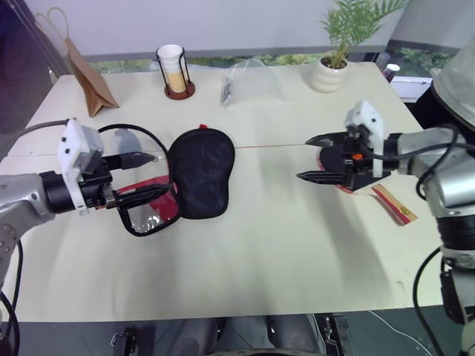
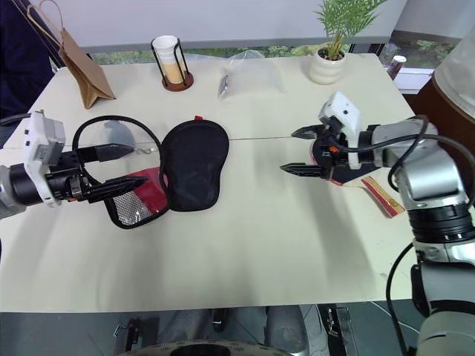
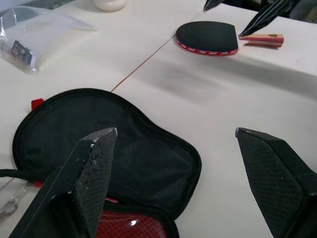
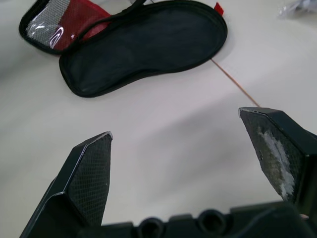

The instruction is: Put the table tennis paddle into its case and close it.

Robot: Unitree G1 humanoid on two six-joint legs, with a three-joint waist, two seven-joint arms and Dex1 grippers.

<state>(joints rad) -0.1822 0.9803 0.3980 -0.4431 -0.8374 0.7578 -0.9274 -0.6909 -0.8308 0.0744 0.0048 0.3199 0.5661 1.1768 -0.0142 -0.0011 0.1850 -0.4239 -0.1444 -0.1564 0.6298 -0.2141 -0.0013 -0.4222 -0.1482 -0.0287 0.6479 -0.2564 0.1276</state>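
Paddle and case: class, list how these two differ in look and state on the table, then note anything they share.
The paddle is a flat, rigid bat with a wooden handle; the case is soft black fabric. The paddle lies whole beneath the right gripper; the case lies unzipped, spread open, near the left gripper. Both are paddle-shaped, black with red.

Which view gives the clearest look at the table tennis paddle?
The left wrist view: the table tennis paddle lies in full on the table, black face, red edge and handle all visible. In both eye views the right gripper hides most of it, leaving the handle. The right wrist view gives nothing clear.
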